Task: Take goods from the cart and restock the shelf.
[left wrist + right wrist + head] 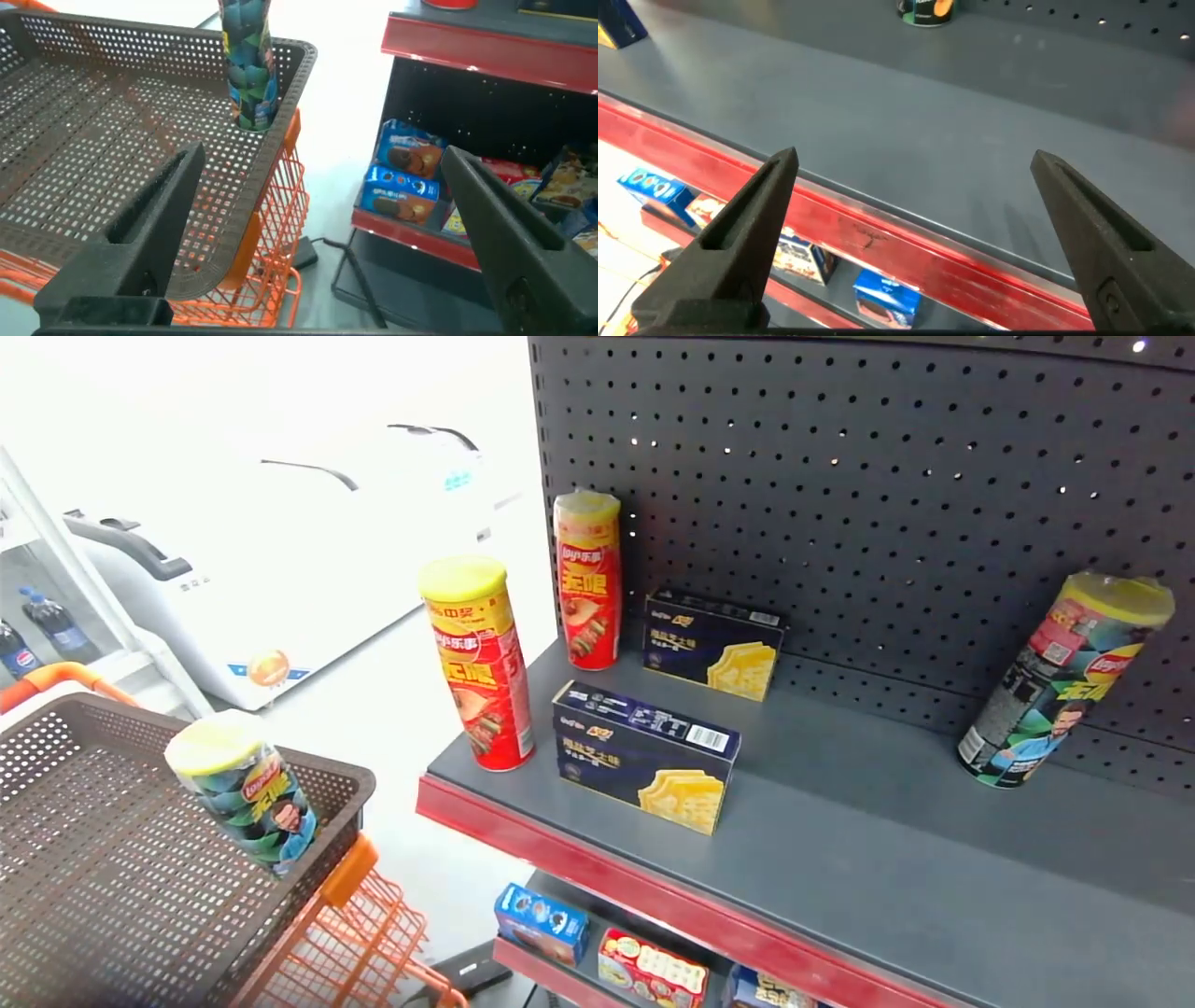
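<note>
Grey shelf [887, 840] with red cans [483, 663], boxes [644, 756], dark can [1060, 681] standing near pegboard [840, 476], green can [245, 791] standing in cart basket [93, 859], white freezer [280, 569] behind, left gripper [322, 159] and right gripper [915, 161] wide open, empty.

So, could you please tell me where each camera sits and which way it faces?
Head view: on the robot's head, facing forward and down at the grey metal shelf and the brown perforated plastic basket holding a yellow-lidded dark green crisp tube.
Left wrist view: on the left wrist, looking past the open left gripper into that basket.
Right wrist view: on the right wrist, looking past the open right gripper across the shelf.
Shared: head and left wrist show the tube; head and right wrist, the shelf.
</note>
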